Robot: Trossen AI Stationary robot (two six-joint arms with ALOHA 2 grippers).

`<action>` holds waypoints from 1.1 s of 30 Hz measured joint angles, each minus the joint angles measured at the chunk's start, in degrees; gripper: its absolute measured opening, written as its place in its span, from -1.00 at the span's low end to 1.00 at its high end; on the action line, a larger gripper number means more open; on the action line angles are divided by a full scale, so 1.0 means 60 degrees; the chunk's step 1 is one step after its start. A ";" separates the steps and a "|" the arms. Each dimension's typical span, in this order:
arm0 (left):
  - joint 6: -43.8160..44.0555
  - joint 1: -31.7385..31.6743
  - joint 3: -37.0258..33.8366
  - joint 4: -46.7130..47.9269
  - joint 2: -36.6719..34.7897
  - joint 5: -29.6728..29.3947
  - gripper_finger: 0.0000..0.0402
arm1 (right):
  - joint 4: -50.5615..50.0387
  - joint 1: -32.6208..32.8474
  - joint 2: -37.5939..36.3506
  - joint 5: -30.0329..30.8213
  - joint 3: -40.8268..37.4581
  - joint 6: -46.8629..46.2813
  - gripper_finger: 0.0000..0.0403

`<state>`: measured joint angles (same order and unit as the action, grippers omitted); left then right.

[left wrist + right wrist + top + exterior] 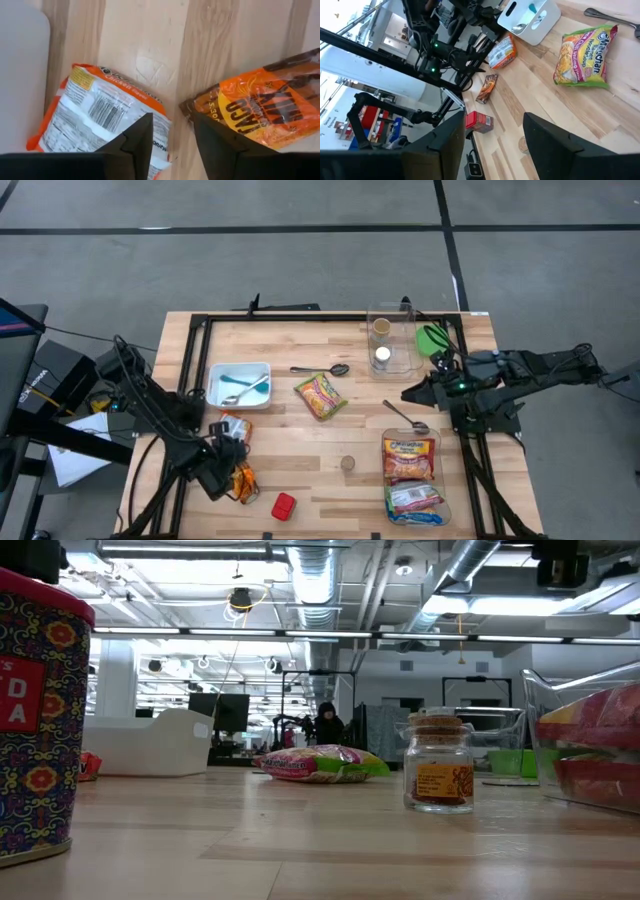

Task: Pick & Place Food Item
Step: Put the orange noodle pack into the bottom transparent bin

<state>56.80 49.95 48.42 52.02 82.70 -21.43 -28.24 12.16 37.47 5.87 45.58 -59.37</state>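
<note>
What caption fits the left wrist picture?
Left claw open above bare wood, between an orange noodle packet and a taco mix packet.

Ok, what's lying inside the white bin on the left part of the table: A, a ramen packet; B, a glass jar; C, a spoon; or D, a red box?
C: in the high view the white bin holds a spoon and a teal utensil, lying across its floor.

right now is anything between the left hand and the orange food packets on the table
Nothing visible. The left hand hovers over bare wood between the orange-and-white chicken noodle packet and the orange-and-brown taco mix packet, fingers apart, touching neither.
</note>
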 joint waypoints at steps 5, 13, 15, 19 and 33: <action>-0.0045 0.0066 -0.0069 -0.0055 0.0000 0.0064 -0.34 | -0.0233 0.0001 0.0000 0.0004 0.0000 0.0000 -0.04; -0.0520 0.0010 -0.0068 0.0253 0.0549 0.0031 -0.34 | -0.0510 0.0004 0.0000 0.0012 0.0000 0.0117 -0.04; -0.0863 0.0011 -0.0068 0.0174 0.0792 0.0031 -0.35 | -0.0524 0.0003 0.0004 0.0011 0.0000 0.0140 -0.04; -0.1235 -0.0073 -0.0068 0.0008 0.1254 0.0046 -0.37 | -0.0546 0.0003 0.0002 0.0015 0.0000 0.0123 -0.04; -0.1111 -0.0342 -0.0071 0.0406 0.1712 0.0185 -0.86 | -0.0711 0.0001 0.0000 -0.0003 0.0000 -0.0106 -0.04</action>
<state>50.13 47.90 47.99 54.46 92.97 -20.32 -32.51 12.17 37.48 5.85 45.58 -60.01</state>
